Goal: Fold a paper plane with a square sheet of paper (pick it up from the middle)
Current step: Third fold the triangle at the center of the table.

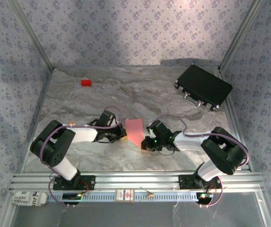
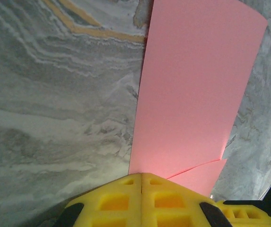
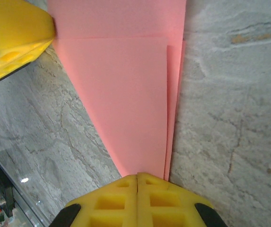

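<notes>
1. The sheet of paper (image 1: 134, 128) is pink and lies flat on the table (image 1: 140, 97). It is about halfway between the left and right edges, and closer to the near edge than to the far edge.
2. The paper is folded. In the right wrist view (image 3: 126, 94) it shows more than 1 layer and gets narrow toward a point.
3. The left gripper (image 1: 122, 133) is at the left side of the paper. Its 2 yellow fingers (image 2: 121, 201) are closed tight together, with no gap. The tips touch the paper's edge, and it is pinched between them.
4. The right gripper (image 1: 145, 141) is at the right side of the paper, at the narrow end. Its 2 yellow fingers (image 3: 116, 201) are closed tight too. The tips touch the point of the paper and hold it.
5. A small red block (image 1: 86, 82) sits near the far left corner.
6. A black case (image 1: 203, 87) lies near the far right corner.
</notes>
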Robot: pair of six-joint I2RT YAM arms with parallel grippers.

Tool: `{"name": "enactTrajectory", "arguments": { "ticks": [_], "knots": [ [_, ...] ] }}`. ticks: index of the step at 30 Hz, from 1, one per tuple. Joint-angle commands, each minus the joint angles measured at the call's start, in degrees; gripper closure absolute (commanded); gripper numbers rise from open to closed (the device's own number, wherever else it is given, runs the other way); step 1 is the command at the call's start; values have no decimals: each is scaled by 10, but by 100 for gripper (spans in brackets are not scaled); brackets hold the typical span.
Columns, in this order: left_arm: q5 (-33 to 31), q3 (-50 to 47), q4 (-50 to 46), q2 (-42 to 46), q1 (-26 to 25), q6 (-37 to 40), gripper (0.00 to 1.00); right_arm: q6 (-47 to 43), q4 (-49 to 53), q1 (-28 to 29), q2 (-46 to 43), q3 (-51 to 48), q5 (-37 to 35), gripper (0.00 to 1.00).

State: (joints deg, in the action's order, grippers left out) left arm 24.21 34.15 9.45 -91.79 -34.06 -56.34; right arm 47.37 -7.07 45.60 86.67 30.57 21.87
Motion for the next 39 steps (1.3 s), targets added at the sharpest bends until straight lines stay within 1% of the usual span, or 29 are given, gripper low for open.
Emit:
{"name": "enactTrajectory", "arguments": {
  "ticks": [1, 9, 15, 20, 23, 26, 29, 32, 39],
  "knots": [
    [-33, 3, -52, 19, 11, 13, 98, -6, 91, -2, 5, -19, -13, 100],
    [-32, 17, -75, 78, 10, 7, 96, -13, 97, -6, 5, -13, -10, 100],
    [-24, 10, -26, 95, -25, -17, 95, -18, 104, -7, 3, -8, -9, 100],
    [-1, 30, 9, 46, -59, -18, 95, -22, 109, -10, 3, -4, -8, 100],
    [2, 40, 12, 20, -68, -16, 95, -25, 112, -11, -1, -3, -8, 100],
    [-7, 46, 1, -3, -68, -11, 96, -26, 113, -12, -4, -3, -8, 100],
    [-25, 51, -29, -17, -67, 4, 98, -30, 112, -14, -6, -1, -6, 100],
    [-20, 49, -34, -31, -65, 10, 100, -32, 107, -15, -11, 2, -2, 100],
    [-4, 37, -26, -51, -64, 14, 100, -41, 106, -15, -43, 33, 15, 100]
  ]
}}
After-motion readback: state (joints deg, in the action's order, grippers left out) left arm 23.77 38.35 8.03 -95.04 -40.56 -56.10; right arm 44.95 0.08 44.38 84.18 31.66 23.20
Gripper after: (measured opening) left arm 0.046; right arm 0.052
